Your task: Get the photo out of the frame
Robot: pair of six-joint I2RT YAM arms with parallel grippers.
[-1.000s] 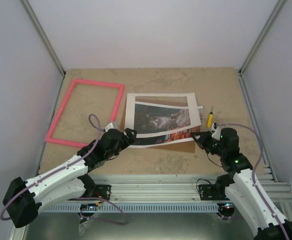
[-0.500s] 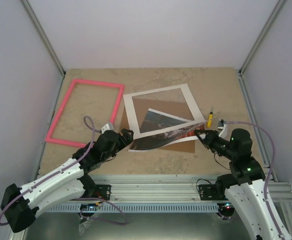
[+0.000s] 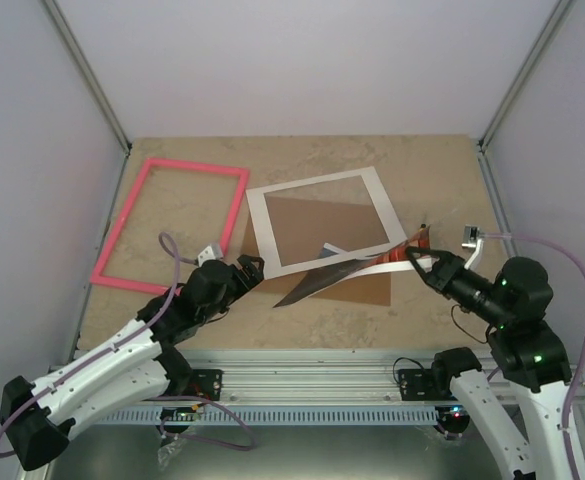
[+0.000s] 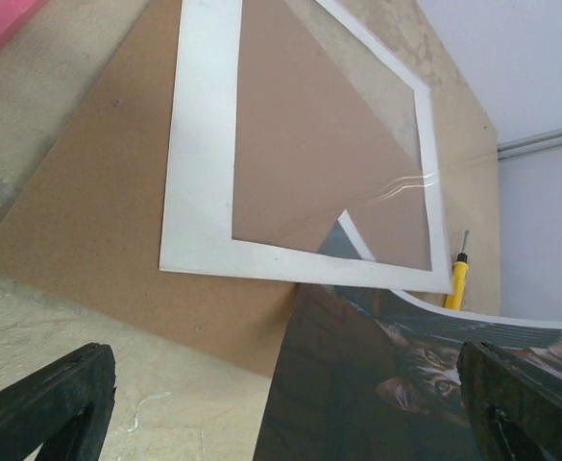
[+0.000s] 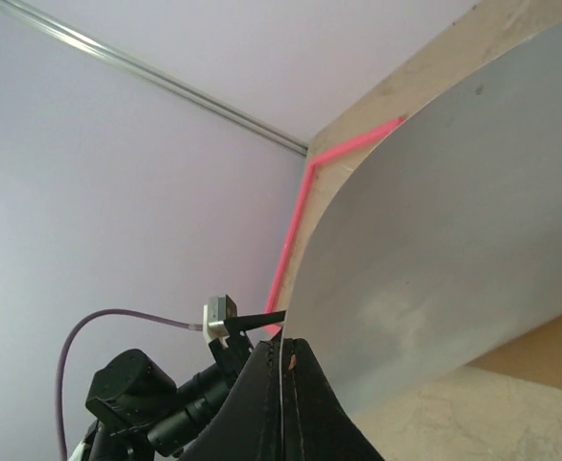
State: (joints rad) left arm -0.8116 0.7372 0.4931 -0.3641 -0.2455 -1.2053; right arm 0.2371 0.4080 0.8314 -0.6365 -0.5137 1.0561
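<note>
The pink frame [image 3: 197, 167] lies flat and empty at the back left, and shows as a pink strip [image 5: 295, 230] in the right wrist view. The photo [image 3: 322, 282] curls up off the table, dark cat picture [image 4: 405, 375] facing up and white back [image 5: 453, 240] facing my right wrist camera. My right gripper [image 3: 419, 258] is shut on its right edge, the jaws pinched together [image 5: 285, 360]. My left gripper [image 3: 252, 268] stands open at the photo's left end, fingers [image 4: 50, 403] wide apart and holding nothing.
A white mat with a clear pane [image 3: 262, 235] lies on a brown fibreboard backing [image 3: 367, 290] mid-table, over the photo's far part. A yellow screwdriver [image 4: 456, 281] lies by the mat's right corner. Metal rails run along the near edge.
My right gripper has drawn back to the right and risen, pulling the photo out from under the white mat. The mat swung round. My left gripper slid back a little.
</note>
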